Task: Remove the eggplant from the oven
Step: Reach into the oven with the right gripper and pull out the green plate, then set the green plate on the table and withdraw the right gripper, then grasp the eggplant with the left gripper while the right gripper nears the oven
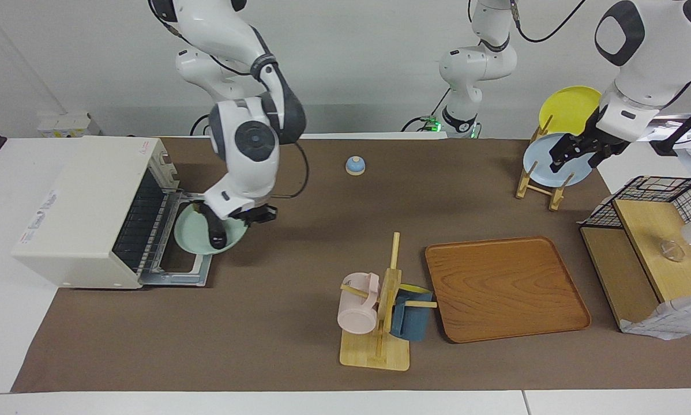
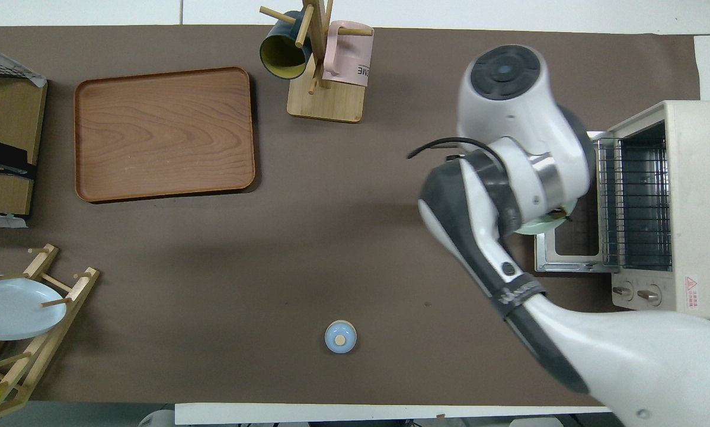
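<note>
The right hand (image 1: 223, 229) hangs low by the green plate (image 1: 191, 235) over the oven's (image 1: 86, 210) dropped door, with the eggplant (image 1: 217, 235) on the plate or just lifted off it, I can't say which. Whether its fingers are apart or clamped I cannot tell. It looks like the lifting-out step; next it must carry the eggplant away from the oven mouth to open desk (image 1: 299, 242). The eggplant's long axis seems to run toward and away from the robots; the stem end is hidden. The left hand (image 1: 576, 153) waits up by the plate rack (image 1: 539, 184), fingers apart.
</note>
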Controlling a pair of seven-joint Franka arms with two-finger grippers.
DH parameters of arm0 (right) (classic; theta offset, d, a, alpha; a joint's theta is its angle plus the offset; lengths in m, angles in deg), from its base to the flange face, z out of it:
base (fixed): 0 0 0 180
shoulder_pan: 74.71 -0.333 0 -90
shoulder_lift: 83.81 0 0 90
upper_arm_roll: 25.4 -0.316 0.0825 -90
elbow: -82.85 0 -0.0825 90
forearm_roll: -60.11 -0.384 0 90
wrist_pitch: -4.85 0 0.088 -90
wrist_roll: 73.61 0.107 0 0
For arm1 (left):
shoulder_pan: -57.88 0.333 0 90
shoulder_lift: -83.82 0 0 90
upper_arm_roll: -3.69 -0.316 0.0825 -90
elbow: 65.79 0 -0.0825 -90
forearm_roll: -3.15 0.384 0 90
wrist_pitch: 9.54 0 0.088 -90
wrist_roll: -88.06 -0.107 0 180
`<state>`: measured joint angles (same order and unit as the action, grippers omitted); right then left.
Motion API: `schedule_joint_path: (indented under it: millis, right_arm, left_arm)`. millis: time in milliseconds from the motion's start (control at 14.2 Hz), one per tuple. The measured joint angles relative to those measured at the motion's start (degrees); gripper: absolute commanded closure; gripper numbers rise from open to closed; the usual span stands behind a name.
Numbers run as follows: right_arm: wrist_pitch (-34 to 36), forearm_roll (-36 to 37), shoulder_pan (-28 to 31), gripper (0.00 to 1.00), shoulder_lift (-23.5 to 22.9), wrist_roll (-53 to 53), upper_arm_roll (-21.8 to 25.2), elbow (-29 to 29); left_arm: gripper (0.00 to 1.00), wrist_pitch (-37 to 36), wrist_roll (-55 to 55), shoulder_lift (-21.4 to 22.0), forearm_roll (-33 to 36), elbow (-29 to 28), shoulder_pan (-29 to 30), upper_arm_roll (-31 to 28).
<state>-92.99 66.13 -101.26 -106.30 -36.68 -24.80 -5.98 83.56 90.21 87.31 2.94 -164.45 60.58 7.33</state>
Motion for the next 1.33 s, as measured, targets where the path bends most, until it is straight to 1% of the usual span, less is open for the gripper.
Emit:
schedule_joint_path:
  millis: [140, 281, 351, 421, 491, 561, 702, 772, 842, 912, 982, 1053, 1123, 1193, 1263, 1333]
  right_arm:
    - [-0.34, -2.97, -5.83, 1.0, -8.19, 9.05, -0.11, 8.57]
    - [-3.18, -4.64, -10.05, 1.0, -16.52, 17.35, -1.14, 17.09]
    - [-4.79, -4.84, -11.23, 0.99, -19.57, 20.31, -1.97, 20.03]
    - [-6.27, -4.86, -12.13, 0.93, -21.63, 22.74, -2.58, 21.98]
    - [-7.29, -4.93, -12.88, 0.67, -22.86, 25.13, -2.96, 23.35]
    - [-8.22, -5.27, -13.37, 0.52, -23.3, 27.23, -3.36, 24.1]
    - [-9.69, -5.42, -13.73, 0.47, -23.03, 28.82, -3.74, 25.21]
    - [-9.87, -5.17, -13.32, 0.44, -22.3, 28.2, -3.55, 26.07]
    - [-9.52, -5.02, -11.97, 0.41, -20.71, 26.21, -3.27, 26.76]
    - [-7.36, -4.99, -9.49, 0.42, -18.13, 22.46, -3.06, 26.64]
    - [-4.39, -5.01, -6.23, 0.49, -14.95, 17.41, -3.02, 25.32]
    - [-2.27, -5.05, -2.53, 0.57, -11.2, 11.83, -3.03, 21.9]
    - [-1.81, -5.07, 1.26, 0.69, -7.38, 6.35, -3.06, 16.6]
    - [-2.88, -5.1, 4.93, 0.84, -4.02, 1.06, -3.06, 10.29]
    - [-5.54, -5.11, 8.59, 0.94, -1.33, -4.14, -3.09, 3.56]
    - [-9.15, -5.12, 11.54, 0.98, 0.57, -8.41, -3.1, -2.77]
  left_arm:
    - [0.0, 0.0, 0.0, 0.0, 0.0, 0.0, 0.0, 0.0]
    - [0.0, 0.0, 0.0, 0.0, 0.0, 0.0, 0.0, 0.0]
    - [0.0, 0.0, 0.0, 0.0, 0.0, 0.0, 0.0, 0.0]
    - [0.0, 0.0, 0.0, 0.0, 0.0, 0.0, 0.0, 0.0]
    - [0.0, 0.0, 0.0, 0.0, 0.0, 0.05, 0.0, 0.0]
    - [0.0, 0.0, 0.0, 0.02, 0.0, 0.19, 0.0, 0.02]
    - [0.0, -1.45, 0.0, 0.2, 0.0, 0.27, -0.01, 0.22]
    - [0.0, -3.41, 0.0, 0.34, 0.0, 0.11, -0.02, 0.32]
    - [0.0, -3.69, 0.0, 0.59, -0.08, -0.49, -0.06, 0.43]
    - [0.0, -1.7, 0.05, 1.12, -0.75, -2.24, -0.24, 0.55]
    - [0.0, 3.24, 0.49, 2.15, -2.01, -5.86, -0.95, 0.68]
    - [0.0, 10.14, 2.1, 3.21, -3.09, -10.88, -2.84, 0.83]
    - [0.0, 17.17, 5.51, 3.64, -3.66, -15.86, -5.99, 0.95]
    - [0.0, 23.54, 10.78, 3.1, -3.84, -19.98, -10.2, 1.11]
    - [0.0, 29.4, 17.48, 1.49, -3.87, -22.94, -15.44, 1.32]
    - [0.0, 34.36, 23.98, -0.92, -3.87, -24.36, -20.71, 1.56]
